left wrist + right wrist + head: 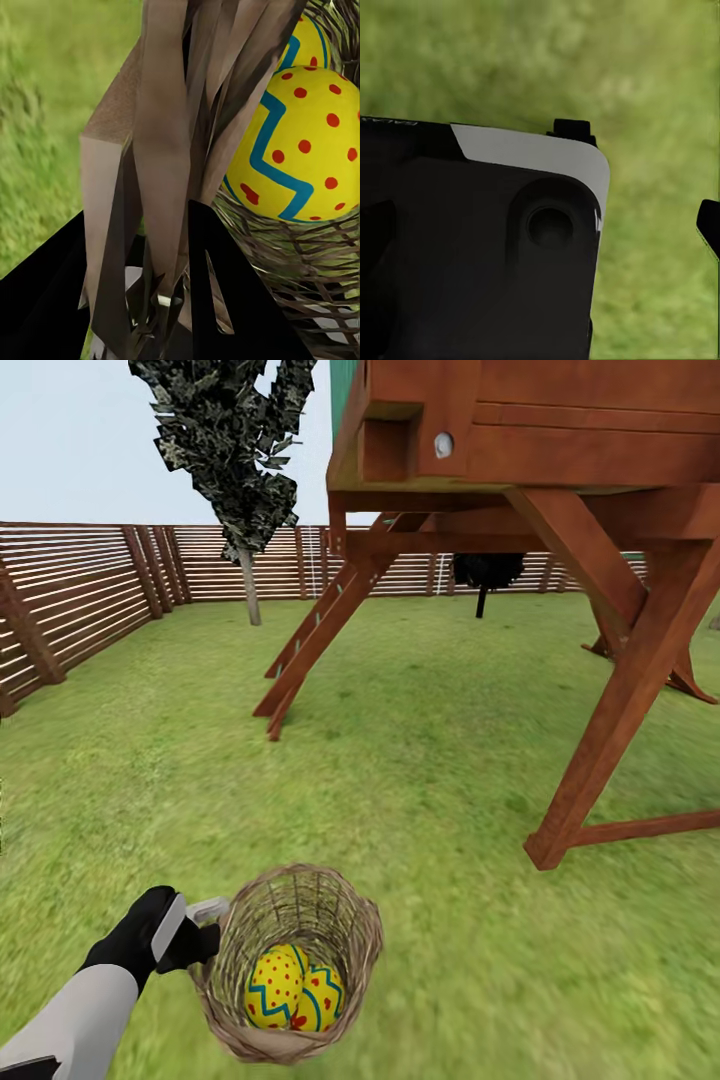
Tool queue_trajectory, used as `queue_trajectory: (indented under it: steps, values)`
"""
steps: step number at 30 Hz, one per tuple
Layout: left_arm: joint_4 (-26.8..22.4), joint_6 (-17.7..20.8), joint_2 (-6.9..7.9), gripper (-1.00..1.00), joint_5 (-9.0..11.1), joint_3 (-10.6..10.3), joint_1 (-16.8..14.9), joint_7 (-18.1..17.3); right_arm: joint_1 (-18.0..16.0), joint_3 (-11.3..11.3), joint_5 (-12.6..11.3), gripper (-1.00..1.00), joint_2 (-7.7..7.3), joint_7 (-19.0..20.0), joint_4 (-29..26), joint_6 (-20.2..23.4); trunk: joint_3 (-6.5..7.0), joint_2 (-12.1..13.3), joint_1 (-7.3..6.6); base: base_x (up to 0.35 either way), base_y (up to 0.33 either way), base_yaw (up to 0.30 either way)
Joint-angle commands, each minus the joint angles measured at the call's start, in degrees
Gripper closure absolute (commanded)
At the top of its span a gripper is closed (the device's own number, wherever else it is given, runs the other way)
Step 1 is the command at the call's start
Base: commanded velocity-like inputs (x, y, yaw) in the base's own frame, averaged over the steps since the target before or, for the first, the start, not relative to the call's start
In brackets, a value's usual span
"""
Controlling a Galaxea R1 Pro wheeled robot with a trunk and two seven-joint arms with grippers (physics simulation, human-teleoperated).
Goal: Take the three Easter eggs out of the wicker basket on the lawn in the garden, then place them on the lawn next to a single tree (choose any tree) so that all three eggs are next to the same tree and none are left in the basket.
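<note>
The left hand is clamped on the tan woven wicker basket's rim, apparently carrying the yellow zigzag-banded eggs treeward together.

Third egg partly visible in wicker basket.

wicker basket upright, left fingers at rim | three eggs visible inside
</note>
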Motion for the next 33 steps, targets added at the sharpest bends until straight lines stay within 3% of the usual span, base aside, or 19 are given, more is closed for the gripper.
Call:
queue_trajectory:
  steps: [1, 18, 33]
  values:
    - [-0.1, 0.2, -0.08, 1.00, 1.2, 0.2, 0.0, 0.3, -0.1, -0.2, 0.3, -1.00, -0.08, -0.1, 0.3, -0.4, -0.05, 0.0, 0.03, 0.324, 0.000, 0.212]
    - [-0.1, 0.1, -0.06, 1.00, 1.2, 0.2, 0.0, 0.3, -0.1, 0.0, 0.4, -1.00, -0.30, -0.3, 0.7, -0.4, -0.05, 0.0, 0.03, 0.317, 0.000, 0.288]
    - [0.0, 0.1, -0.04, 1.00, 1.2, 0.2, 0.0, 0.3, -0.1, 0.0, 0.4, -1.00, -0.38, -0.3, 0.7, -0.5, -0.05, 0.0, 0.03, 0.014, 0.000, 0.293]
